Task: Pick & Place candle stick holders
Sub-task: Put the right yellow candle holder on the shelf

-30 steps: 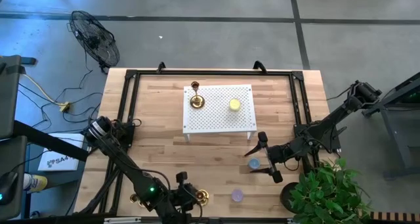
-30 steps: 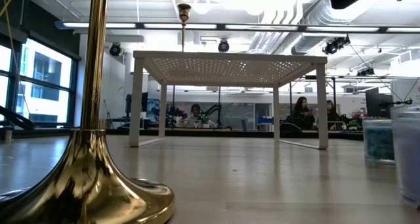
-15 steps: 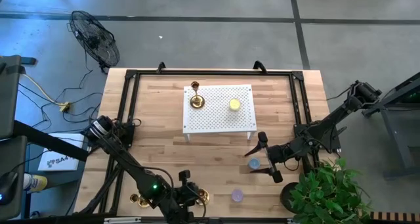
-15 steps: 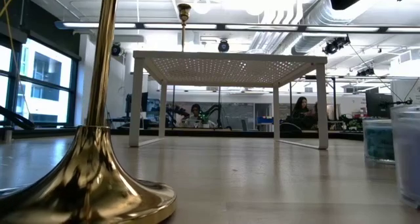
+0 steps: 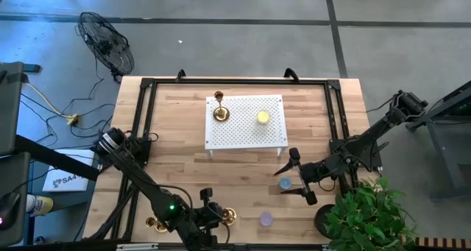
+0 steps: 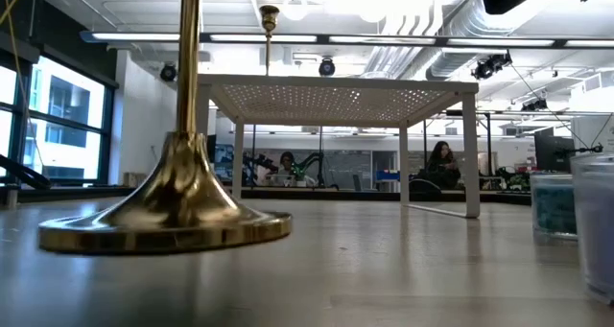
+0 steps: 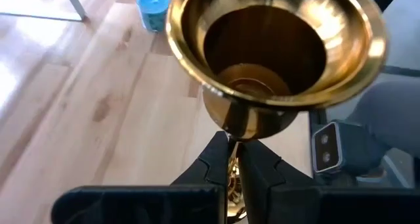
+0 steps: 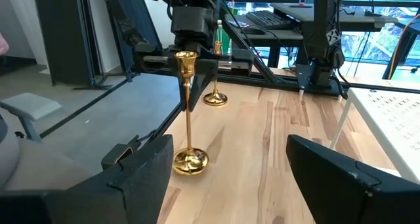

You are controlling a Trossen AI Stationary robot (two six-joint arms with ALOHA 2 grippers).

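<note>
Three gold candlesticks show. One [image 5: 219, 112] stands by its base on the white perforated stand [image 5: 246, 137]; its top shows in the low view [image 6: 270, 18]. One [image 5: 154, 223] stands on the table at the near left; the right wrist view shows it too [image 8: 215, 98]. My left gripper [image 5: 211, 215] is shut on the third [image 5: 225, 218], upright [image 8: 188, 112], its base [image 6: 168, 226] just above the table. My right gripper [image 5: 291, 175] is open and empty at the right, well above the table, next to a blue disc [image 5: 284, 183]. My left gripper pinches the candlestick's thin stem just under the cup top [image 7: 231, 135] between its two fingers [image 7: 259, 171]. The fingers come slanting from above. The candlestick hangs upright below the hold, its flared base [image 6: 168, 226] lifted clear of the table.
A yellow disc [image 5: 263, 118] lies on the white stand. A purple disc [image 5: 266, 219] lies near the front edge. A black frame [image 5: 140, 118] runs along the table's left, far and right sides. A potted plant [image 5: 364, 210] stands at the near right corner.
My left gripper has risen and gone away from the table's near edge, a little toward the right, and has now shut. The candlestick it holds has come off the table: its base rested on the wood before and now hangs clear, still upright.
</note>
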